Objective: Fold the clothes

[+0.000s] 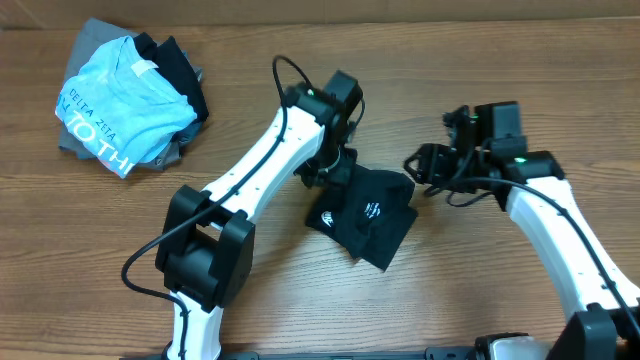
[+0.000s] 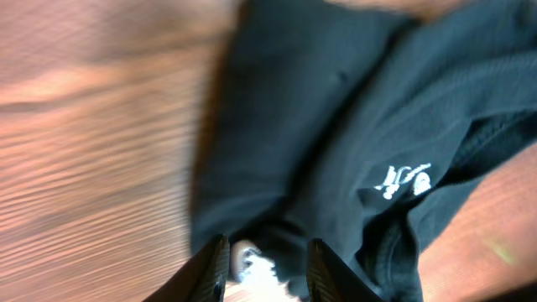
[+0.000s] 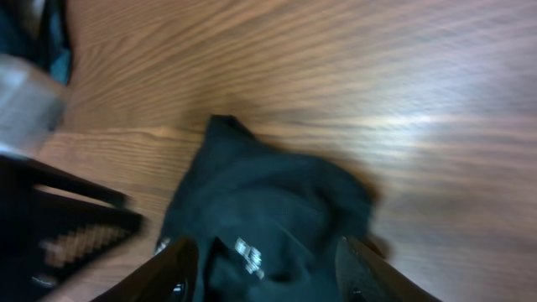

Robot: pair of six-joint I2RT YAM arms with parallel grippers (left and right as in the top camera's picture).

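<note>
The dark T-shirt (image 1: 365, 215), bunched on the table (image 1: 480, 290) between my arms, looks light and limp, best pinched at a doubled edge; my right gripper (image 3: 268, 264) gapes empty, my left gripper (image 2: 267, 267) half-open above the cloth, not holding it.

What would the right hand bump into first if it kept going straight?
Most likely the dark T-shirt. The right hand is open and points straight at it on the table. How near is hard to tell.
</note>
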